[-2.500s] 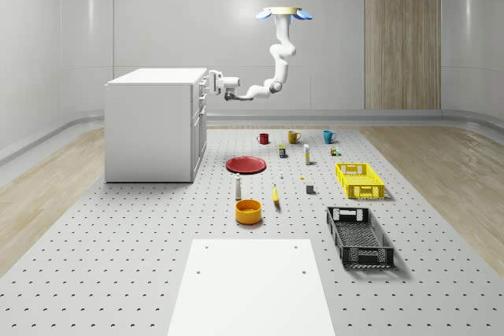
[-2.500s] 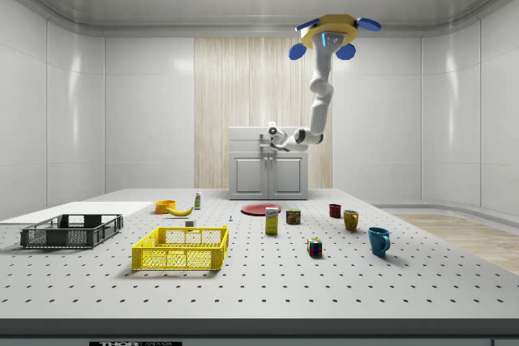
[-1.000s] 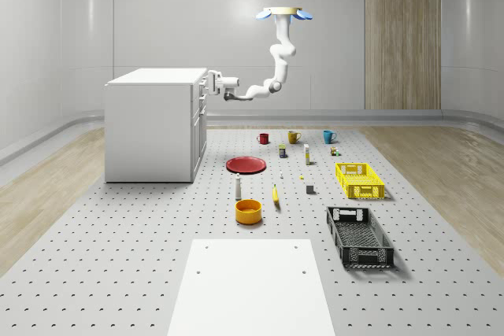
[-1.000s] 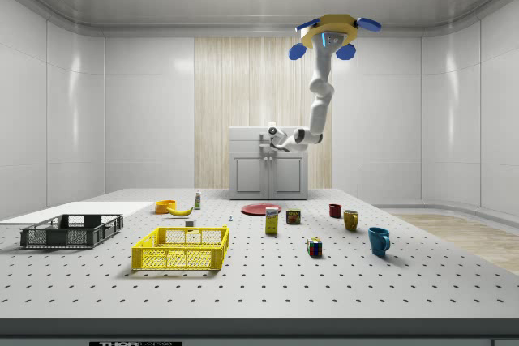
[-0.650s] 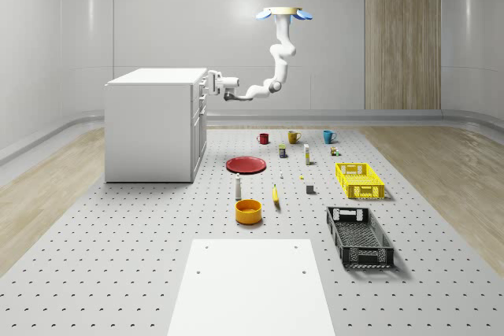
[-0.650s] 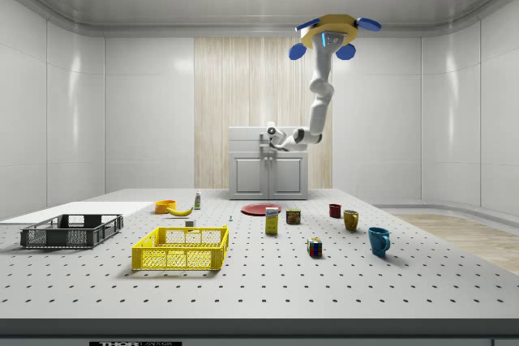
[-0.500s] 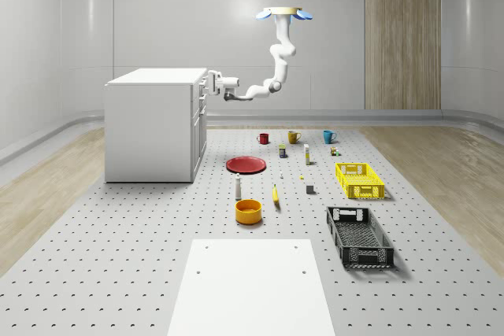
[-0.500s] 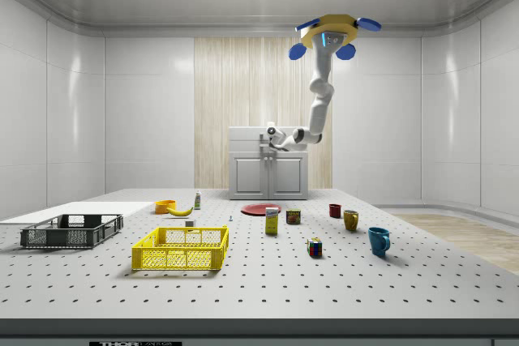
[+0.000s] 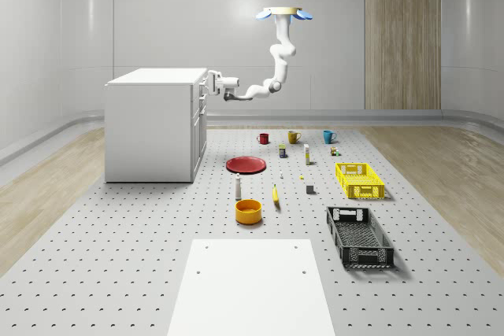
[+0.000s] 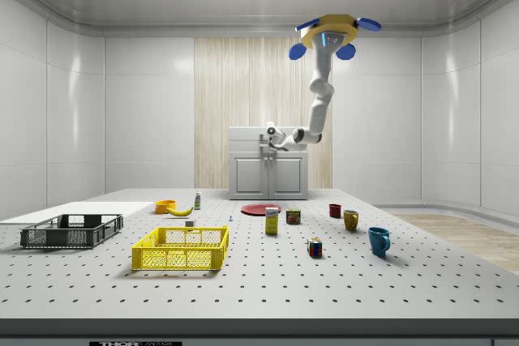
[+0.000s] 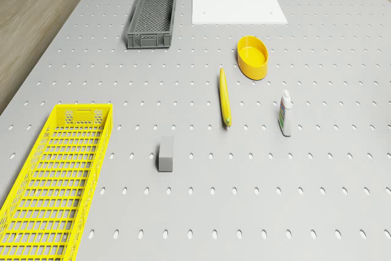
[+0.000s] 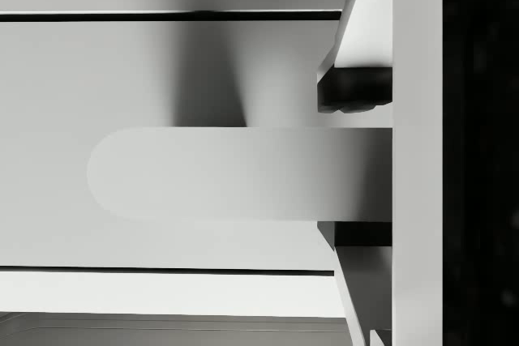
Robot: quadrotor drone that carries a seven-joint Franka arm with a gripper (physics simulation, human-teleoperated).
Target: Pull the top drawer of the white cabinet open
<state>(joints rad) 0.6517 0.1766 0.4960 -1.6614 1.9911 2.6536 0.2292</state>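
The white cabinet (image 9: 150, 127) (image 10: 268, 172) stands at the whole-scene view's left, with all its drawers shut. The drone (image 9: 284, 13) (image 10: 332, 36) hovers high over the floor, to the right of the cabinet in the whole-scene view. Its arm bends down and reaches across to the cabinet's front. My gripper (image 9: 211, 81) (image 10: 270, 130) (image 12: 357, 172) is at the top drawer (image 12: 162, 70). In the wrist view the rounded handle (image 12: 227, 173) lies between the two dark pads (image 12: 354, 91), which close on it from either side.
On the perforated floor in front of the cabinet lie a red plate (image 9: 246, 164), an orange bowl (image 9: 248, 211), a banana (image 11: 225, 97), a small bottle (image 11: 285, 113), a grey block (image 11: 165, 153), mugs, a yellow basket (image 9: 359, 179), a black crate (image 9: 359, 235) and a white mat (image 9: 252, 285).
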